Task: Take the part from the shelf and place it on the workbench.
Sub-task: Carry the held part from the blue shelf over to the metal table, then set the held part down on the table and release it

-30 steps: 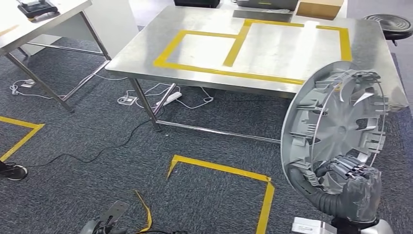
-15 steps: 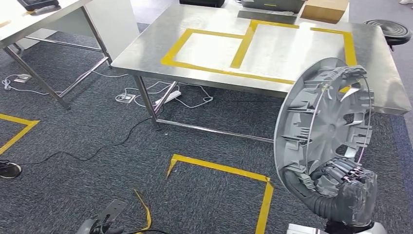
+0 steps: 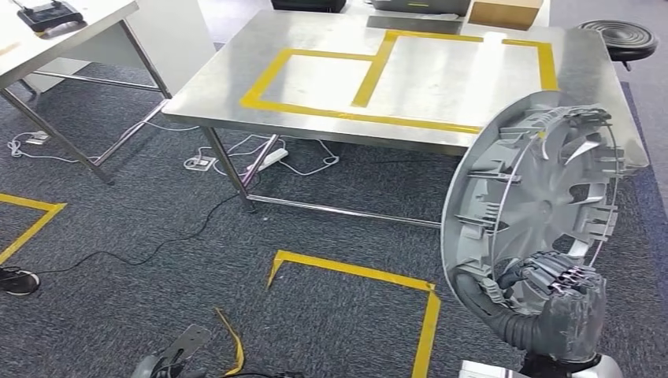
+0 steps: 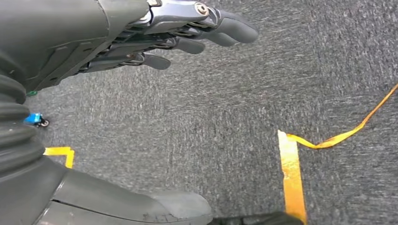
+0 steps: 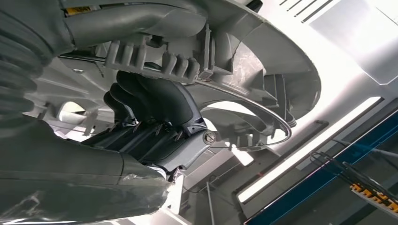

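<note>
The part is a round silver wheel cover (image 3: 536, 197), held upright on its edge with its ribbed back toward me, at the right of the head view. My right hand (image 3: 555, 303) grips its lower rim; in the right wrist view the dark fingers (image 5: 150, 101) curl around the rim of the wheel cover (image 5: 244, 70). Ahead stands the steel workbench (image 3: 315, 87), marked with yellow tape rectangles; the cover hangs in front of its near right corner. My left hand (image 4: 155, 37) hangs low over the carpet, fingers stretched out and holding nothing; its tip is at the bottom edge (image 3: 169, 362).
A second steel table (image 3: 71, 35) stands at the far left. Cables and a power strip (image 3: 272, 157) lie under the workbench. Yellow tape (image 3: 354, 272) marks the grey carpet. A cardboard box (image 3: 504, 12) sits at the bench's far edge, a black stool (image 3: 622, 35) beyond its right side.
The whole picture has shifted slightly, so the camera has moved. The wheel cover stays in my right hand's grip, held the same way. My left hand hangs as before.
</note>
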Available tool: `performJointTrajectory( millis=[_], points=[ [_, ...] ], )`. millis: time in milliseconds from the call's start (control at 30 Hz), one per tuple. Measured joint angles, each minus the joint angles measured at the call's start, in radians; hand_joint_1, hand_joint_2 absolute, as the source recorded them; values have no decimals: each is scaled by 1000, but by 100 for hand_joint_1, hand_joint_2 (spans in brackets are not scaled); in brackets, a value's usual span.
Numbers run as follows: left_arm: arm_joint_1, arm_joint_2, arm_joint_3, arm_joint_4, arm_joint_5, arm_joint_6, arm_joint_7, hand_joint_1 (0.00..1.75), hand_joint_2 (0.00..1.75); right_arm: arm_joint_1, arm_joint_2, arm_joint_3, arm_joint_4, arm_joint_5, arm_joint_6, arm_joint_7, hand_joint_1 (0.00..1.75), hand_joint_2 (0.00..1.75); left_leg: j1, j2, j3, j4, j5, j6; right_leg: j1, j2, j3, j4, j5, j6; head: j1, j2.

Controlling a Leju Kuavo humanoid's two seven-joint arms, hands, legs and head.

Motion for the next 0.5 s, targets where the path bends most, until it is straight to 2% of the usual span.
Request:
performJointTrajectory(
  millis=[33, 100, 167, 267, 300, 333, 367, 433, 467, 500],
  points=[
    [0, 1, 0, 0, 0, 0, 0, 0, 175, 0, 0, 0, 1, -2, 0, 0, 175, 175, 0, 0, 19, -40, 29, 2, 0, 2, 1, 0, 0, 1, 0, 0],
    [-1, 2, 0, 0, 0, 0, 0, 0, 175, 0, 0, 0, 1, -5, 0, 0, 175, 175, 0, -1, 86, -177, 92, 7, 2, 4, 2, 2, -1, 5, 0, 0],
    [-2, 2, 0, 0, 0, 0, 0, 0, 175, 0, 0, 0, 1, -5, 0, 0, 175, 175, -1, -2, 126, -265, 115, 14, 6, 6, -1, 2, -2, 15, 1, 0],
    [-1, 2, 0, 0, 0, 0, 0, 0, 175, 0, 0, 2, 1, -5, 0, 0, 175, 175, -2, -2, 128, -280, 118, 32, 5, 7, -3, -3, 0, 32, 1, 0],
    [-1, 3, 0, 0, 0, 0, -1, 0, 175, 0, 0, 3, 1, -5, 0, 0, 175, 175, 0, -2, 129, -282, 119, 39, 4, 5, -7, 7, -9, 37, 3, 0],
    [-1, 3, 0, 0, 0, 0, -1, 0, 175, -1, 0, 4, 1, -5, 0, 0, 175, 175, 2, -2, 130, -284, 121, 45, 4, 3, -22, 38, -29, 42, 5, 0],
    [-2, 3, 0, 0, 0, 0, -1, 0, 175, -1, 0, 5, 1, -5, 0, 0, 175, 175, 3, -2, 131, -285, 121, 49, 3, 2, -47, 92, -59, 46, 8, 0],
    [-1, 3, 0, 0, 0, 0, -1, 0, 175, -1, 0, 8, 3, -5, 0, 0, 175, 175, 2, -2, 131, -285, 120, 53, 2, 0, -113, 231, -121, 52, 10, 0],
    [0, 3, 0, 0, 0, 0, -1, 0, 175, 0, 1, 9, 4, -5, 0, -1, 175, 175, 1, -1, 132, -284, 119, 54, 2, 0, -135, 276, -133, 53, 10, 0],
    [0, 3, 0, 0, 0, 0, -1, 0, 175, 0, 1, 10, 5, -5, 0, -1, 175, 175, 1, -2, 133, -284, 119, 54, 2, 0, -139, 284, -125, 53, 10, 0]
  ],
)
